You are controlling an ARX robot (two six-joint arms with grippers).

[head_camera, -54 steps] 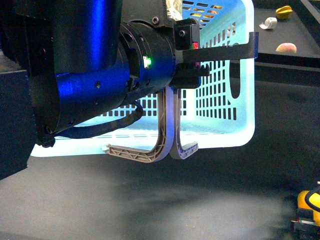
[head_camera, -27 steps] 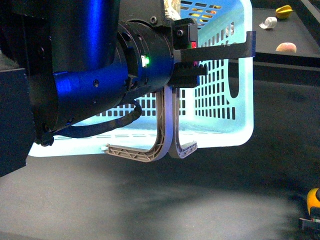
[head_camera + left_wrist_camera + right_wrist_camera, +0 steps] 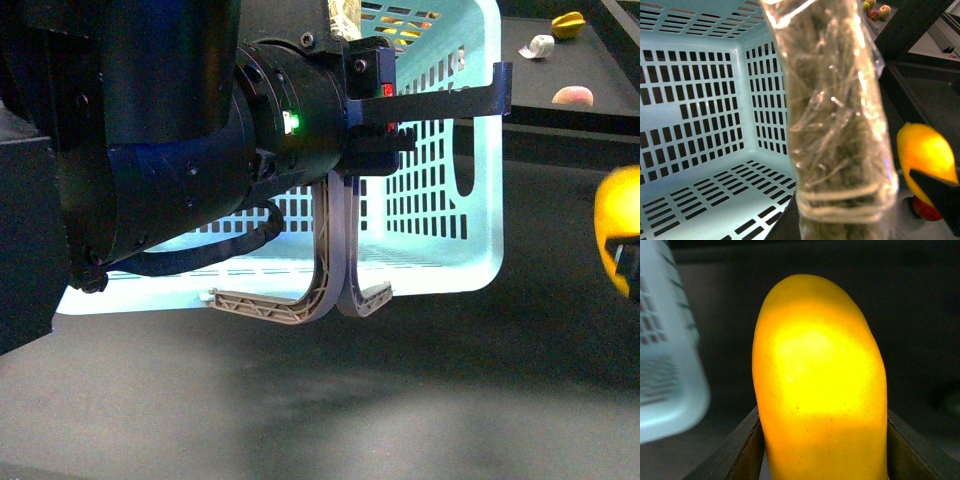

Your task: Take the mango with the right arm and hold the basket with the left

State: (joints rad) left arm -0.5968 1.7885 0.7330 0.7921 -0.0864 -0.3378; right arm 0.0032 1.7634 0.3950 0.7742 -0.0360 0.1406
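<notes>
The mango is being clamped between the fingers of the right gripper, its long axis running outward along them, while the basket, lying off to that gripper's left, is being gripped at its taped handle by the closed left gripper.

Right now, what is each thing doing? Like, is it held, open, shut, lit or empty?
mango: clamped between the fingers of the right gripper, outside the basket.
right gripper: shut on the mango.
basket: no fruit in the part of its inside that shows.
handles: both swung up, side by side.
left gripper: right at the handles; whether it grips them is hidden.
green light: lit.
</notes>
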